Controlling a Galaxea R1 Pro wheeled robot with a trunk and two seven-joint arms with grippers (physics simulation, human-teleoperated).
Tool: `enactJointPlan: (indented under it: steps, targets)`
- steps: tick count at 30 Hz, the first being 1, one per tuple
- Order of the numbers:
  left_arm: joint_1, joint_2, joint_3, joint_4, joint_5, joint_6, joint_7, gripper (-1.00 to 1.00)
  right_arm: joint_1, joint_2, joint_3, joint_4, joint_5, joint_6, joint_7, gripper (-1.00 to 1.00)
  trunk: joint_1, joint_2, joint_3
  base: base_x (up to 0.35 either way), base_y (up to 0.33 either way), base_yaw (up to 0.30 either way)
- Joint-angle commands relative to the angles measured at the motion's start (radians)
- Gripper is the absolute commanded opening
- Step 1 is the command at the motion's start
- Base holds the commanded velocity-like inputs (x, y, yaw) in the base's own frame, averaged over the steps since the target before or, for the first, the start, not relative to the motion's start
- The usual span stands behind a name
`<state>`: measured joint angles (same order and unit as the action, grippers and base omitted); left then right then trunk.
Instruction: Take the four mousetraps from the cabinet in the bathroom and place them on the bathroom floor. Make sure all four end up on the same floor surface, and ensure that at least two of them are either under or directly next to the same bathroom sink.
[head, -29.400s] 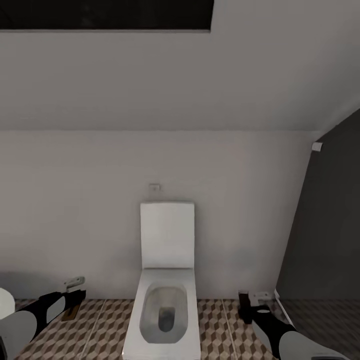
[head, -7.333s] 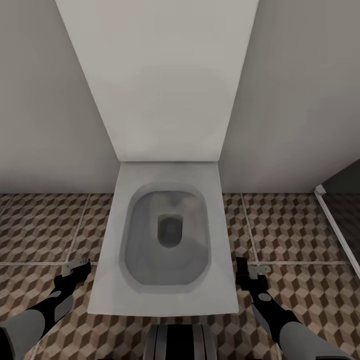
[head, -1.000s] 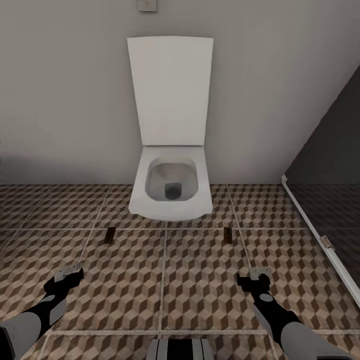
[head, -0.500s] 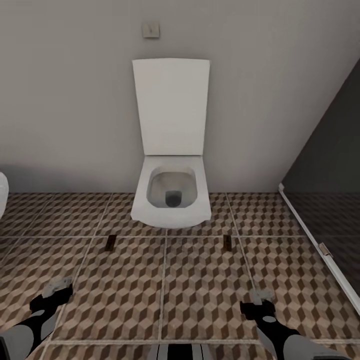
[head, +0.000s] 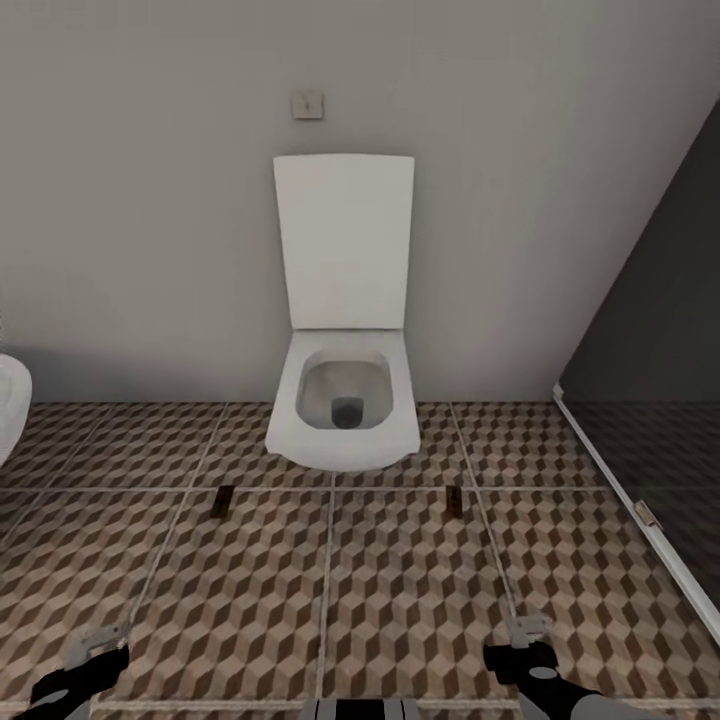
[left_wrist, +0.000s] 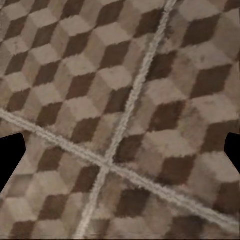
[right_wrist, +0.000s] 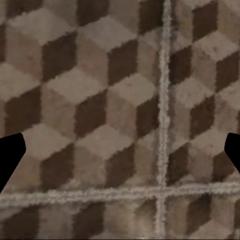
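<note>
Two mousetraps lie flat on the bathroom floor (head: 330, 590), one (head: 222, 501) in front of the toilet's left side and one (head: 455, 502) in front of its right side. They look small, dark and tan. My left gripper (head: 97, 642) and right gripper (head: 527, 632) hang low at the head view's bottom edge, well short of the traps. Each wrist view has dark fingertips at both edges, wide apart, with bare patterned tiles between: left gripper (left_wrist: 120, 155) and right gripper (right_wrist: 120, 155) are open and hold nothing. The cabinet and the bathroom sink are out of view.
A white toilet (head: 343, 400) with its lid up stands against the grey wall ahead. A dark glass partition (head: 660, 400) on a pale floor rail closes off the right side. The edge of a white rounded fixture (head: 10, 405) shows at the far left.
The whole picture has shifted: the toilet looks smaller and farther, so the camera has backed away. Both grippers have sunk toward the picture's bottom edge. The two traps stay where they lay.
</note>
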<state>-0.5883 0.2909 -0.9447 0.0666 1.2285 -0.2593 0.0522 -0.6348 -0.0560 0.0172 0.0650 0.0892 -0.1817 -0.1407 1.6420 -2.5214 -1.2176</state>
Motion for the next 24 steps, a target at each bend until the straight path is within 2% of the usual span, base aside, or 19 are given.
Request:
enactJointPlan:
  steps: [1, 12, 18, 24]
  targets:
    - [0.019, -0.003, -0.006, 0.000, 0.000, -0.001, 0.004, 1.00, 0.009, 0.002, 0.001, 0.006, 0.010, -0.005, -0.006, 1.00, -0.001, 0.000, 0.003, 0.000, 0.000, 0.000]
    - [0.122, -0.014, -0.005, 0.001, 0.001, -0.006, 0.004, 1.00, 0.083, 0.005, 0.001, 0.008, 0.010, -0.005, -0.005, 1.00, -0.006, 0.003, 0.046, 0.000, 0.000, 0.000]
    - [0.157, -0.020, -0.005, 0.001, 0.002, -0.003, 0.004, 1.00, 0.115, 0.010, 0.001, 0.009, 0.010, -0.005, -0.006, 1.00, -0.008, 0.004, 0.069, 0.000, 0.000, 0.000]
    - [0.171, -0.029, -0.005, 0.001, 0.002, -0.001, 0.004, 1.00, 0.123, 0.014, 0.001, 0.009, 0.008, -0.002, -0.007, 1.00, -0.011, 0.005, 0.092, 0.000, 0.000, 0.000]
